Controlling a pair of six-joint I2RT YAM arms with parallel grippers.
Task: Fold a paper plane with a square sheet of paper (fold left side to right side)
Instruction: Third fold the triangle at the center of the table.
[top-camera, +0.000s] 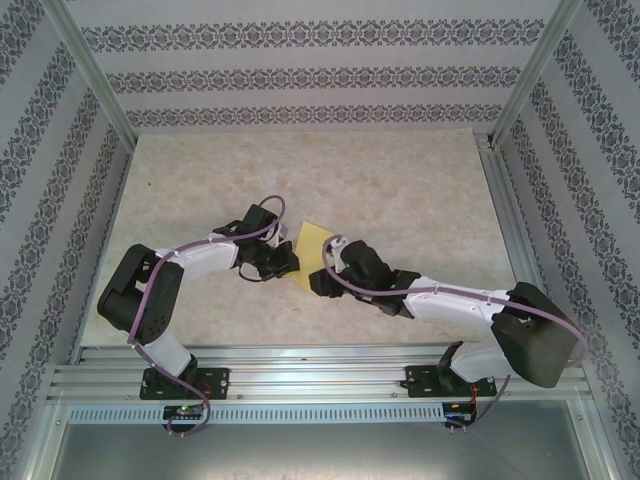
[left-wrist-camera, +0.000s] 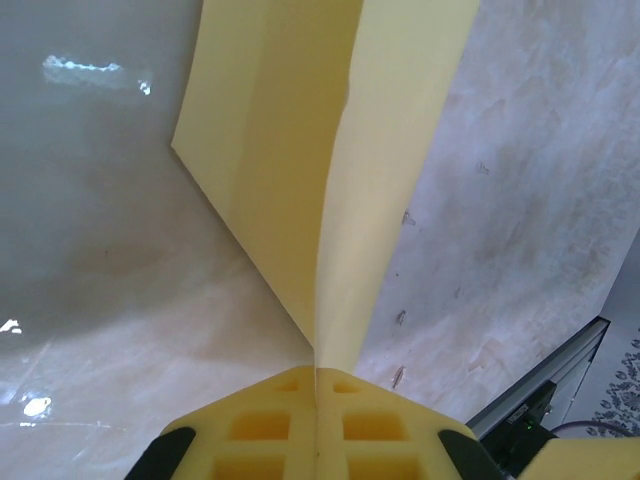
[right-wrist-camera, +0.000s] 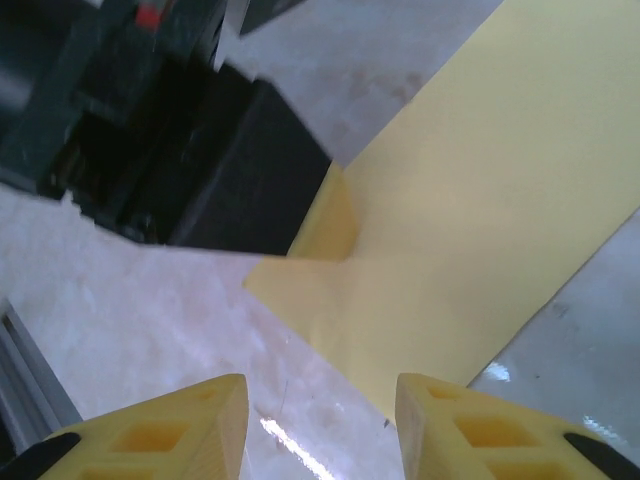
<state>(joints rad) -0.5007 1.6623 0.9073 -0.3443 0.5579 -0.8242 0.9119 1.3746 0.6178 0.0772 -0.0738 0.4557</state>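
The square sheet of paper (top-camera: 311, 243) is mustard yellow and lies mid-table between both grippers. My left gripper (top-camera: 287, 262) is shut on its near edge. In the left wrist view the sheet (left-wrist-camera: 300, 150) rises from the pinched fingertips (left-wrist-camera: 318, 372) in two panels that meet along a crease. It is a creased sheet, not a paper plane shape. My right gripper (top-camera: 320, 277) stands open just short of the paper's corner. In the right wrist view its jaws (right-wrist-camera: 320, 405) are apart over bare table, with the sheet (right-wrist-camera: 480, 200) ahead and the left gripper's fingertip (right-wrist-camera: 335, 222) on the sheet's edge.
The pale marbled table top (top-camera: 400, 190) stretches beyond and to both sides of the arms. Aluminium rails (top-camera: 320, 380) run along the near edge. Patterned walls and metal posts (top-camera: 95, 75) close in the left, right and back.
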